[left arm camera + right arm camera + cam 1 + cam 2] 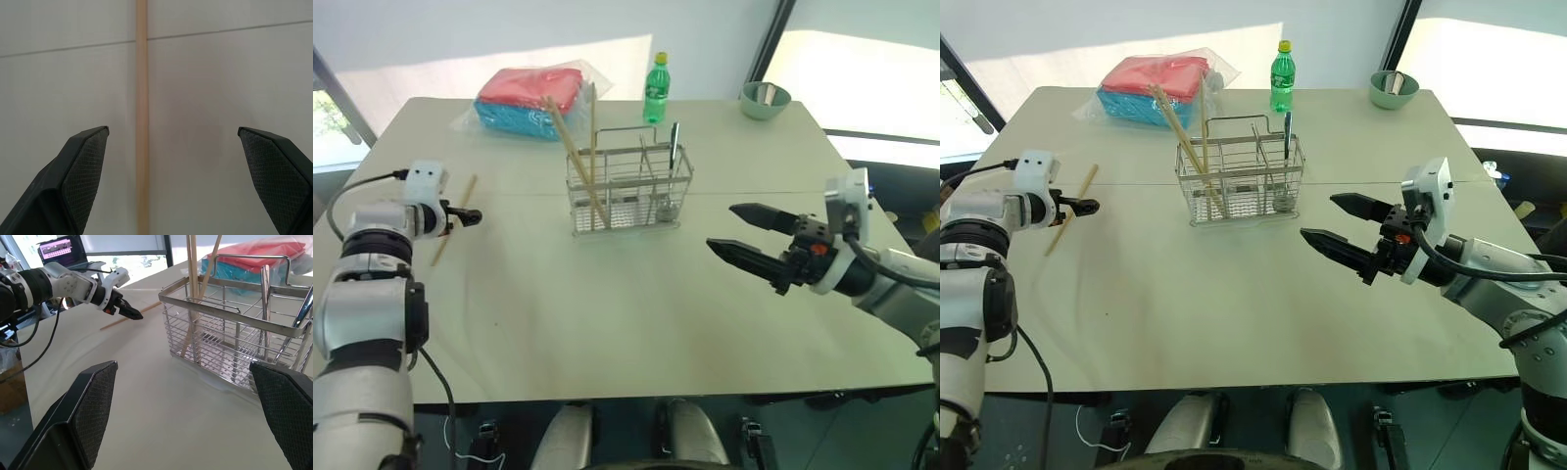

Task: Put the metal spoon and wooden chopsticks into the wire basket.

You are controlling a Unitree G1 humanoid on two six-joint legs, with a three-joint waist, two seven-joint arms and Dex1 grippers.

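The wire basket (628, 186) stands on the table a little beyond its middle. Three wooden chopsticks (576, 147) lean upright in its left end. The metal spoon (674, 145) stands in its right end with the handle up. Another chopstick (455, 220) lies flat on the table at the left. My left gripper (470, 215) hangs open just over that chopstick, which runs between the fingers (88, 166) in the left wrist view, untouched. Right of the basket, my right gripper (721, 226) is held open above the table, pointing toward it and holding nothing.
At the table's far edge sit a green bottle (656, 88), a red and blue pack in a plastic bag (529, 98) and a green bowl (766, 100). The pale table (636, 313) is bare in front of the basket.
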